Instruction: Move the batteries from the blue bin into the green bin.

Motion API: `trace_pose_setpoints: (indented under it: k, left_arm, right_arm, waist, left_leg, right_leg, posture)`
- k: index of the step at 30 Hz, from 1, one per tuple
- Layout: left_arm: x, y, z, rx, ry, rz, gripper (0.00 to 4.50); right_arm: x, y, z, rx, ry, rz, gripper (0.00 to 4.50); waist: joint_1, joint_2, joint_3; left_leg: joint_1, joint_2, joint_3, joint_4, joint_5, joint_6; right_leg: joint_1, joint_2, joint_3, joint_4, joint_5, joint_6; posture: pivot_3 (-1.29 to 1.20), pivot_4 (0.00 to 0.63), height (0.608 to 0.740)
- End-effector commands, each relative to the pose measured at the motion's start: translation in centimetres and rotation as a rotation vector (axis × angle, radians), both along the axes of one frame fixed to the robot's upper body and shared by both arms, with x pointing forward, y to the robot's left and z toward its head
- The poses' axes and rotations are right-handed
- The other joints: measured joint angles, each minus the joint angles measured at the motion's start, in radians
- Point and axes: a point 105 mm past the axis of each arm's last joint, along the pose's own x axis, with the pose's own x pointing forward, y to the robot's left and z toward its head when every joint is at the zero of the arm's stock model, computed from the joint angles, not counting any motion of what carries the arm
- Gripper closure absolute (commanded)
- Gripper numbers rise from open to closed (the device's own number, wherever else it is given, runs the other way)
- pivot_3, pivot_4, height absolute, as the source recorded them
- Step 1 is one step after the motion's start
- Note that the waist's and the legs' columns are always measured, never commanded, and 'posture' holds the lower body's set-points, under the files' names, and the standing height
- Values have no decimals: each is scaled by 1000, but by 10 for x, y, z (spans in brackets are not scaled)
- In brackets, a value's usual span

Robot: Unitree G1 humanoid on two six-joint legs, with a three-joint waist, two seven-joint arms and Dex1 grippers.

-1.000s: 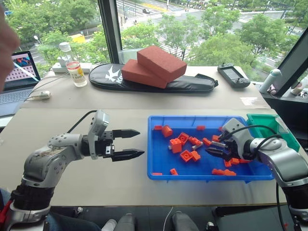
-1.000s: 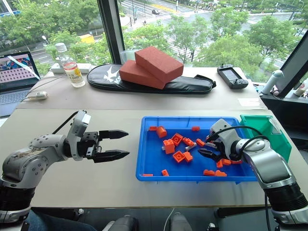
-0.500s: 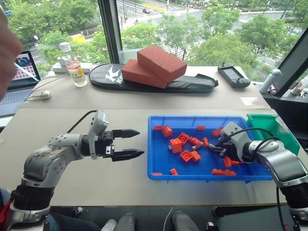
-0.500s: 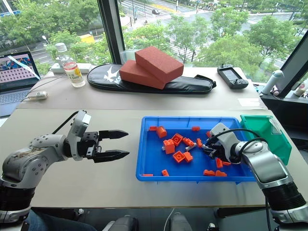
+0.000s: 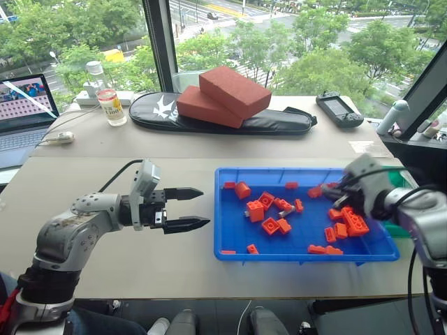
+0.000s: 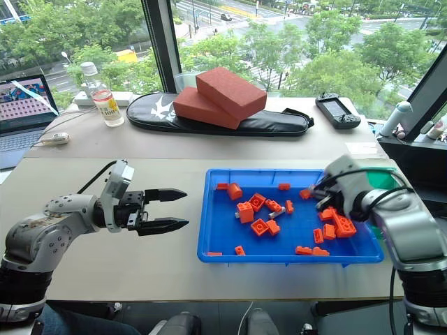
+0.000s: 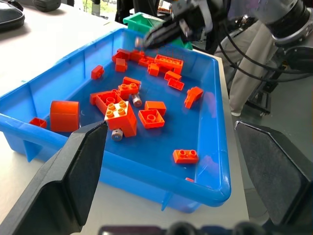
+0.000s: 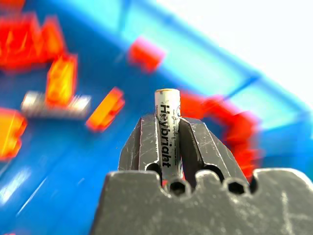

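Carry step: right gripper (image 8: 166,128) clamped on a battery (image 8: 167,122), sitting over the right end of the blue bin (image 5: 230,246) at right of frame; next it needs to clear the wall into the green bin (image 6: 383,180) and release; left gripper (image 5: 183,208) idle, jaws apart, empty.

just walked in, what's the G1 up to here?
It is sorting batteries out of the blue bin, which is littered with orange bricks. The right gripper is shut on a battery, raised above the bin's right end near the green bin. The left gripper hangs open over the table beside the blue bin, holding nothing.
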Motion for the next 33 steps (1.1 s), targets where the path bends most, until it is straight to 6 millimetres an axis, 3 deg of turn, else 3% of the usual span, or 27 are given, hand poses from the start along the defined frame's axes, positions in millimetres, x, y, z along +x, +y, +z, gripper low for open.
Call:
trace_pose_setpoints:
  k: [1, 6, 9, 10, 13, 16, 21, 24, 33]
  left_arm:
    - [-1, -2, 6, -4, -34, -16, 0]
    - [0, -1, 6, 0, -36, -13, 0]
    - [0, -1, 6, 1, -38, -10, 0]
    - [0, -1, 6, 0, -38, -8, 0]
    - [0, -2, 6, 0, -40, -7, 0]
    - [0, -2, 5, 3, -40, -6, 0]
    - [0, -2, 7, 1, -45, -3, 0]
    - [0, -2, 7, 1, -46, 1, 0]
    - [-1, -2, 7, 1, -47, 3, 0]
  right_arm:
    - [-1, 3, 3, -30, -19, 6, 2815]
    - [0, 5, 3, -25, -17, 13, 1199]
    - [4, 9, 21, -36, -87, 30, 160]
    - [9, 23, 29, -27, -122, 99, 66]
    - [19, 79, 32, 18, -123, 367, 66]
    - [13, 152, 4, 47, 9, 700, 66]
    - [-2, 207, -36, 64, 163, 925, 66]
    - [-3, 218, -48, 69, 208, 961, 66]
    - [15, 213, -67, 67, 244, 863, 66]
  waist:
    - [-4, 0, 0]
    - [-1, 1, 0]
    - [-1, 1, 0]
    - [-2, 1, 0]
    - [-8, 1, 0]
    - [-8, 1, 0]
    - [5, 1, 0]
    - [5, 1, 0]
    - [0, 1, 0]
  left_leg:
    - [0, 0, 0, 0, 0, 0]
    - [0, 0, 0, 0, 0, 0]
    - [0, -1, 1, 0, 0, 0]
    - [0, -1, 1, 0, 0, 0]
    - [0, 0, 1, 0, 0, 0]
    - [0, 2, 0, 0, 0, 0]
    - [-1, -1, -1, 0, 0, 0]
    - [-1, -1, -1, 0, 0, 0]
    - [0, 0, -1, 0, 0, 0]
  right_leg:
    - [0, 0, 0, 0, 0, 0]
    - [0, 0, 1, 0, 0, 0]
    - [0, -1, 1, 0, 0, 0]
    - [0, -1, 1, 0, 0, 0]
    - [0, 0, 1, 0, 0, 0]
    - [0, 2, 0, 0, 0, 0]
    - [0, -1, 0, 0, 0, 0]
    - [0, -1, -1, 0, 0, 0]
    - [0, 0, -1, 0, 0, 0]
  posture:
    - [0, 150, 740]
    - [0, 150, 740]
    - [0, 150, 740]
    - [0, 150, 740]
    - [0, 150, 740]
    - [0, 150, 740]
    - [0, 150, 740]
    - [0, 150, 740]
    - [0, 150, 740]
